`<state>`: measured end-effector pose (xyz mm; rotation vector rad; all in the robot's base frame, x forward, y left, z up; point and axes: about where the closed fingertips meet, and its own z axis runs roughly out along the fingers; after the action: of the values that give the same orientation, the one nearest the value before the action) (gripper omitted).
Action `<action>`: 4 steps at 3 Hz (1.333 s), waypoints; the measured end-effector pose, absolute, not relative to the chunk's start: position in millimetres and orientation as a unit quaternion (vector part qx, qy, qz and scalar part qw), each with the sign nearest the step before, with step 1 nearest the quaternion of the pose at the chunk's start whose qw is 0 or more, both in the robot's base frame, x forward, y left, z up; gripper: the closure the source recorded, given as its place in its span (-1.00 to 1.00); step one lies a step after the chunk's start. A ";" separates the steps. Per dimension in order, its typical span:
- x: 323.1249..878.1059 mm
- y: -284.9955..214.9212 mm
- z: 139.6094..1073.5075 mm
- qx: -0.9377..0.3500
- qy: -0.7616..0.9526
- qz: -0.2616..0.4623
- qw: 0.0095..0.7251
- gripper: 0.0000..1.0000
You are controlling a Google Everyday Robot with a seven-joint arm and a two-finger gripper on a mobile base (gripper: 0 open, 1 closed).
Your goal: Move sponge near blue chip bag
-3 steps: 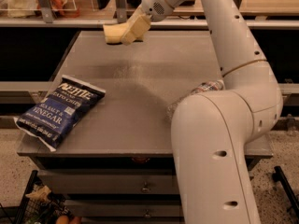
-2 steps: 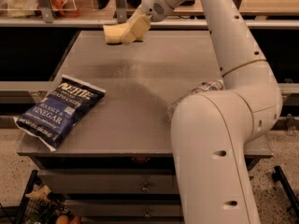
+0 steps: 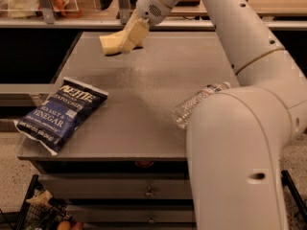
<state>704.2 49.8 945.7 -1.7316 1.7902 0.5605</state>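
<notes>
Over the table (image 3: pixel 144 92) (far side) — fingers (image 3: pixel 136 32) pinch the sponge (image 3: pixel 110 43)

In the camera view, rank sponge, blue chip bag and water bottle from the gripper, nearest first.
The gripper hangs over the table's far side.
1. sponge: held in its jaws.
2. blue chip bag, front left, and water bottle, right: too close to call.
</notes>
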 end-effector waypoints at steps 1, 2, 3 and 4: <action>674.0 54.7 953.5 -0.650 0.665 0.211 0.301 1.00; 638.8 67.4 942.2 -0.649 0.649 0.242 0.314 1.00; 604.4 91.0 903.8 -0.658 0.635 0.286 0.287 1.00; 578.5 107.6 874.6 -0.670 0.623 0.312 0.255 1.00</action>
<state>578.5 107.6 874.6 -1.8198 1.6924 0.8473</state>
